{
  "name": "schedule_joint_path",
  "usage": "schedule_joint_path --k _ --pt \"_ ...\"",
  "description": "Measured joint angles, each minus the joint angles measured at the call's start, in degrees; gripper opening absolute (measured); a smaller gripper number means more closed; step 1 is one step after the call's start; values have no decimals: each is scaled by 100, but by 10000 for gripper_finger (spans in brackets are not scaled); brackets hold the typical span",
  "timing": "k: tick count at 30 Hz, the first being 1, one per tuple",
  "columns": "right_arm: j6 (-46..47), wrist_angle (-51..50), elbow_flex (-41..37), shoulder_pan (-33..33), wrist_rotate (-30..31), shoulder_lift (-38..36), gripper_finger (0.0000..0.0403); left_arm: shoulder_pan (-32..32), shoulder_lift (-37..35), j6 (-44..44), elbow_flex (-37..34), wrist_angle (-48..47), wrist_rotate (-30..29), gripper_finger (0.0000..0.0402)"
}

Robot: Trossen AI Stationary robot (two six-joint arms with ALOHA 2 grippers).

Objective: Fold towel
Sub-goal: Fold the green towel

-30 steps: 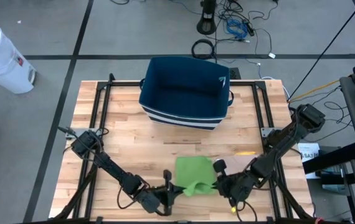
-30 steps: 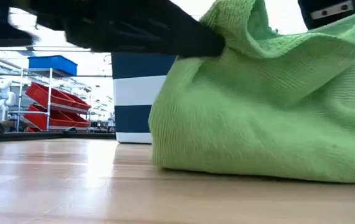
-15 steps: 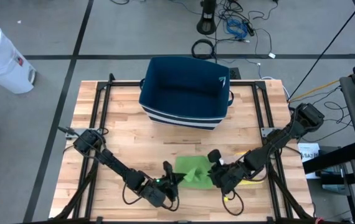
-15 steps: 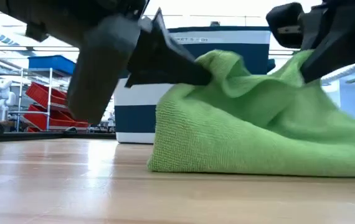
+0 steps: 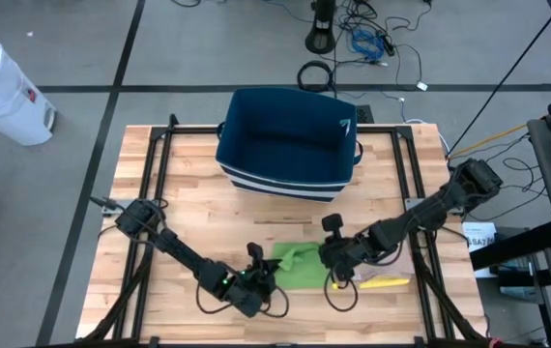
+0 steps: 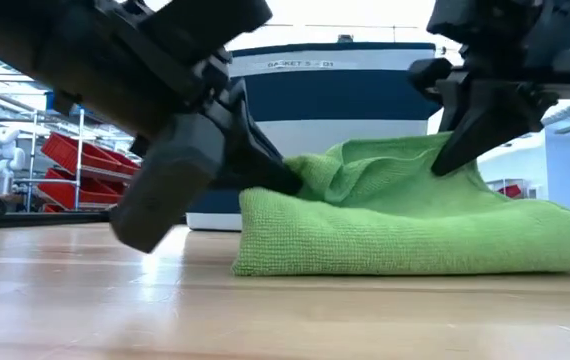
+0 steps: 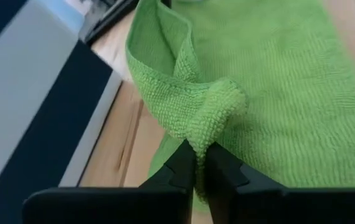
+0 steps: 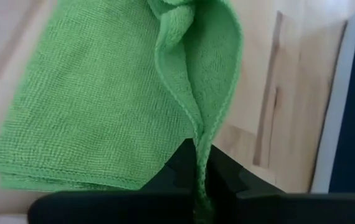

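A green towel (image 5: 297,268) lies doubled over on the wooden table, near its near edge, in front of a navy basket. Its lower layer rests flat on the wood (image 6: 415,245). My left gripper (image 5: 268,267) is at the towel's left end and my right gripper (image 5: 329,259) at its right end. Both are low over the table and shut on cloth. In the low view the left gripper (image 6: 283,185) and the right gripper (image 6: 443,165) hold the upper layer just above the lower one. My left gripper pinches a bunched corner of the towel (image 7: 213,115) between its two fingers. It comes slanting down from the table's near left. The cloth beyond the pinch lies slack on the folded towel. My right gripper pinches a folded edge at the towel's right end (image 8: 197,127) between its two fingers. It comes slanting down from the right. The held edge stands slightly raised, and the rest lies on the table.
The navy basket with white stripes (image 5: 288,143) stands at the far middle of the table, close behind the towel (image 6: 335,100). A yellow object (image 5: 388,282) lies on the wood right of the towel. Black frame rails run along both table sides.
Both grippers have moved toward the table's far edge and down, still shut on the cloth. They have carried the towel's raised near part over the rest. The towel, humped high a second ago, now lies folded over and much flatter.
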Motion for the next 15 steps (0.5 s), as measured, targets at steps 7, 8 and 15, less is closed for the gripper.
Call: schedule_joint_path --k 7,8,15 --pt "280 -280 -4 -169 -15 0 25 128 0 -165 0 -10 107 66" --pt "312 -283 -17 -171 -35 0 26 124 0 -213 0 -17 113 70" --pt "554 -249 -208 -169 -111 0 79 124 0 -523 0 -140 142 100"
